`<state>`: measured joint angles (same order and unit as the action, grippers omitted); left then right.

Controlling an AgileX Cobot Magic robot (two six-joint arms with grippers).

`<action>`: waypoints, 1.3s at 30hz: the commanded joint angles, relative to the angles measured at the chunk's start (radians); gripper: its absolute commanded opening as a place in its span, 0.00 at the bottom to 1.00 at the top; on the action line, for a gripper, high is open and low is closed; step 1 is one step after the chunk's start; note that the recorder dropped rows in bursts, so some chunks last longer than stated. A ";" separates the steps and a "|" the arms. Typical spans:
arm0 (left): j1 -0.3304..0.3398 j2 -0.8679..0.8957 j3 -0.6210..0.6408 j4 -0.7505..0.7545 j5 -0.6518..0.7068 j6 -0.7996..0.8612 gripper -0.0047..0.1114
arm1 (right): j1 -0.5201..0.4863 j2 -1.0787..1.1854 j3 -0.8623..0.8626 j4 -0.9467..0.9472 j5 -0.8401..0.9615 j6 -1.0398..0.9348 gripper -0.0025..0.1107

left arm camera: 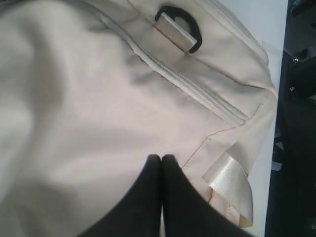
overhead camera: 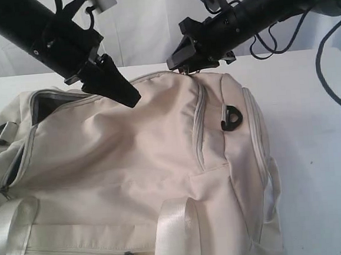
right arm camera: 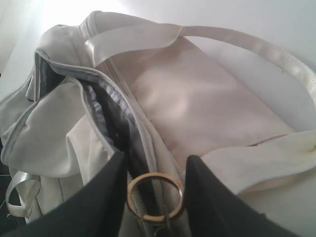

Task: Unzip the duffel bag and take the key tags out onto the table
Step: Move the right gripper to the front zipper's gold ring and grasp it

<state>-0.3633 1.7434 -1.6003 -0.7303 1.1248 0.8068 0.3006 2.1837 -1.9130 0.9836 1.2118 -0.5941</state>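
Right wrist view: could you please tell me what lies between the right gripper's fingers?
A gold-coloured metal ring, resting against the duffel bag, lies between them, seen in the right wrist view.

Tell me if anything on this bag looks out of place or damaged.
Nothing looks torn or spilled. The duffel bag lies slumped and creased, its top zip gaping at one end to show grey lining. A metal ring sits between the right hand's fingers; no key tags are in view.
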 commanded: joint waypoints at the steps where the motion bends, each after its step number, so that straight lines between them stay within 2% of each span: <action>1: 0.001 -0.007 0.005 -0.019 0.072 0.001 0.04 | -0.002 -0.022 -0.010 0.000 0.009 -0.038 0.07; 3: 0.001 -0.007 0.005 -0.019 0.072 0.001 0.04 | -0.004 -0.034 -0.010 -0.027 0.009 -0.038 0.02; 22: 0.001 -0.007 0.005 -0.019 0.072 -0.003 0.04 | -0.042 -0.136 0.022 -0.215 0.009 -0.005 0.02; 39: 0.001 -0.007 0.005 -0.019 0.047 -0.021 0.04 | -0.042 -0.359 0.287 -0.263 0.009 -0.008 0.02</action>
<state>-0.3633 1.7434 -1.6003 -0.7311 1.1248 0.7918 0.2675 1.8579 -1.6576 0.7341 1.2140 -0.6023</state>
